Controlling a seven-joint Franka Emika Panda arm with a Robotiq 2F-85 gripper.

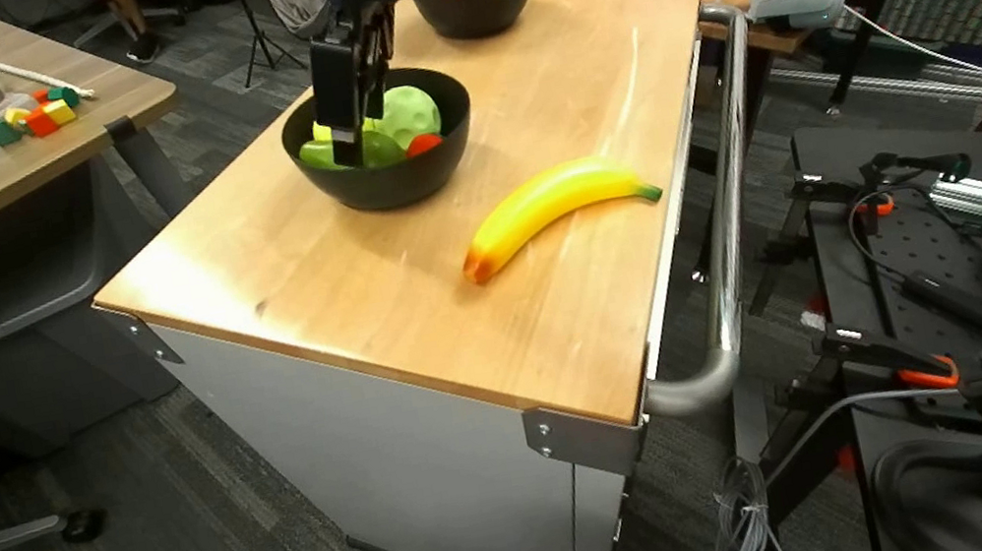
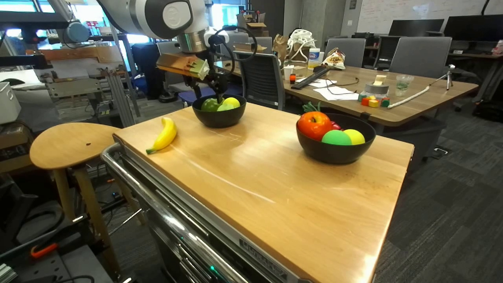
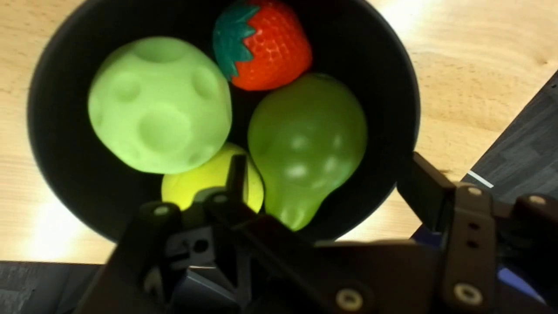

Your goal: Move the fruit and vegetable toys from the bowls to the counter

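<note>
Gripper (image 3: 331,181) parted wide at a green toy pear (image 3: 307,135) in a black bowl (image 3: 54,131)

Nearest, in the wrist view, the fingers (image 3: 236,174) stand well apart and the pear shows in the gap between them. One finger is in front of a yellow-green piece (image 3: 198,181), partly hiding it; the opposite one is by the bowl's rim, and whether it touches cannot be told. A pale green dimpled ball (image 3: 159,104) and a red strawberry (image 3: 272,46) with a leafy green cap share this bowl.

The bowl rests on a light wooden worktop (image 1: 329,263), and a yellow banana (image 1: 550,198) lies on the wood near it. In an exterior view, a second black bowl (image 2: 334,155) stands well apart, holding an orange-red toy (image 2: 314,125), a green ball (image 2: 336,138) and a yellow ball (image 2: 355,137). Below the worktop's edge, near a metal rail (image 1: 736,175), a nameplate (image 2: 262,257) carries lettering too blurred to read.

Farther back, a table (image 2: 424,102) holds papers (image 2: 336,93), a white canister (image 2: 313,59) whose blue and yellow label is too small to read, and a clear cup (image 2: 402,84) with illegible green print. Beyond, a whiteboard (image 2: 416,10) bears faint red handwriting that cannot be made out.
</note>
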